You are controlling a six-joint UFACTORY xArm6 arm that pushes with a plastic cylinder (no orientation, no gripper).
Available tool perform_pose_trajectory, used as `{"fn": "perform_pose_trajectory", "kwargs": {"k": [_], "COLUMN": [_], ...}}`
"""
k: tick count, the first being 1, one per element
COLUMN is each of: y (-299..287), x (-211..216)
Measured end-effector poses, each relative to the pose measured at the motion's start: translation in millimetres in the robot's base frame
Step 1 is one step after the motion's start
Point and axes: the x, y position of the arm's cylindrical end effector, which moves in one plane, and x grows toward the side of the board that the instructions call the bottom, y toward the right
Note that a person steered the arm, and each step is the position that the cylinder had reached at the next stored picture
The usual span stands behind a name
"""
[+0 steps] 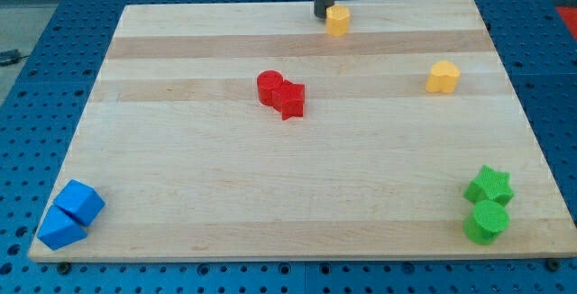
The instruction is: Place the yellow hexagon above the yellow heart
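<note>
Pushing seems to be underway: my tip (323,16) is sitting at the far edge, touching the yellow hexagon (338,20) on its left; being a bare rod, it is gripping nothing. Next it is needing a rightward shove, ending beyond the yellow heart (443,77). Counting: two yellow, two red, two blue, two green.

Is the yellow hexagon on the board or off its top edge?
On the board. The yellow hexagon sits on the wood just inside the top edge, my tip touching its left side.
</note>
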Motion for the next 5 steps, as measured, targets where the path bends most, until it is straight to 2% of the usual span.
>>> {"fn": "perform_pose_trajectory", "kwargs": {"k": [1,3,5], "y": [1.7,33.8,44.2], "x": [20.4,29.4,79.9]}}
